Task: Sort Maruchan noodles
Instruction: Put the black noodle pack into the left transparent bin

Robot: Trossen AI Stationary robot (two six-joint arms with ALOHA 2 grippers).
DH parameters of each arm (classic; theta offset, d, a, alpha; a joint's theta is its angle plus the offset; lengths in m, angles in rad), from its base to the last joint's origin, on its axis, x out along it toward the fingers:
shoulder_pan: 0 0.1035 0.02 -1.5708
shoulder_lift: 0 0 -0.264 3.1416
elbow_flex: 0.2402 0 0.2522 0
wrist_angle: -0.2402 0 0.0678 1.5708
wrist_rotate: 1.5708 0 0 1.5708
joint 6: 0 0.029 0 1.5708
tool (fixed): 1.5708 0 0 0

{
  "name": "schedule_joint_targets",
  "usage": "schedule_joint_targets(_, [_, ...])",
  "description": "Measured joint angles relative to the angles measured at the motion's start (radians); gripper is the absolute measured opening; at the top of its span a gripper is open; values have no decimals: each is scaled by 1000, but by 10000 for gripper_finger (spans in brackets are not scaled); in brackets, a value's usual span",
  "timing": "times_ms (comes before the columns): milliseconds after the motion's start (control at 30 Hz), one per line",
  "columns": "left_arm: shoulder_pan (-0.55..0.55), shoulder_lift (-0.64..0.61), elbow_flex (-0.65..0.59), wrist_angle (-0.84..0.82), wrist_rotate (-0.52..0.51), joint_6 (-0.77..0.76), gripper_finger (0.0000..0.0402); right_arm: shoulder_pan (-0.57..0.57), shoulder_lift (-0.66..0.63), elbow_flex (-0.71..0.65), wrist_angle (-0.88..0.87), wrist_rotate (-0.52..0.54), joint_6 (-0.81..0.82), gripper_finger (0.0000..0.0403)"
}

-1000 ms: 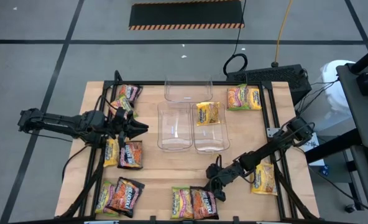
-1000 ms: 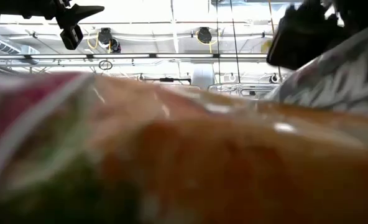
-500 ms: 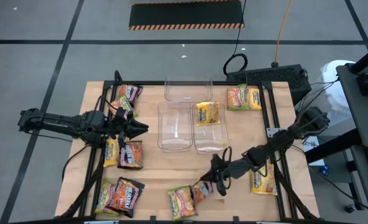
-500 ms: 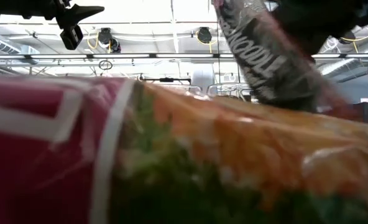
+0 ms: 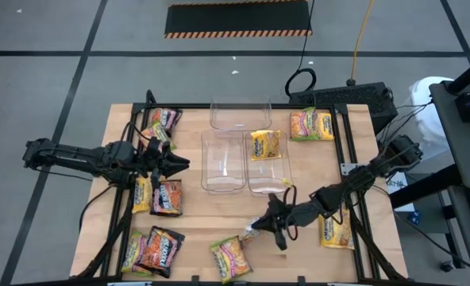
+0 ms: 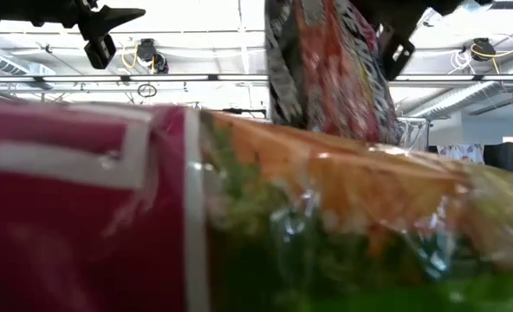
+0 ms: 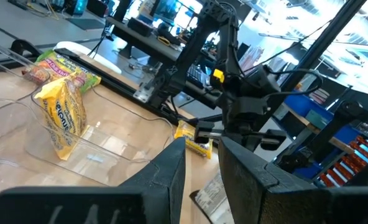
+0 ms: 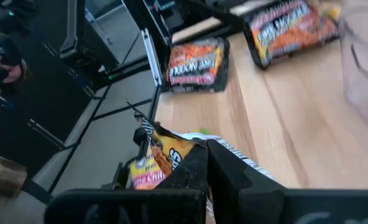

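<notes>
Two arms work over the wooden surface (image 5: 314, 171). The right gripper (image 5: 268, 225) is near the front edge of the surface, in front of the clear bins, with its fingers clamped on one edge of a dark orange noodle packet (image 5: 259, 229). In the low view this packet (image 6: 330, 69) hangs clear of the surface, above a pink-green packet (image 5: 230, 257) that lies flat just beside it and fills most of that view. The right wrist view shows the held packet (image 8: 156, 158) pinched between the dark fingers.

The left gripper (image 5: 181, 164) is at the left side of the surface, level with the bins, its fingers parted only narrowly and holding nothing.

Three clear bins (image 5: 223, 163) stand at the middle of the surface. A yellow packet (image 5: 265, 144) leans inside the right-hand bin. Another pink-green packet (image 5: 312, 125) lies at the rear right, and a second yellow packet (image 5: 337, 229) lies at the front right beside the right arm. Several dark packets (image 5: 165, 197) lie along the left side, near the left arm.
</notes>
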Motion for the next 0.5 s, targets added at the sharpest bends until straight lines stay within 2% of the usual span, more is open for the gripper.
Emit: schedule_joint_targets(500, [0,0,0,-2,0,2,102,-120,0,113,0,-5,-212,0])
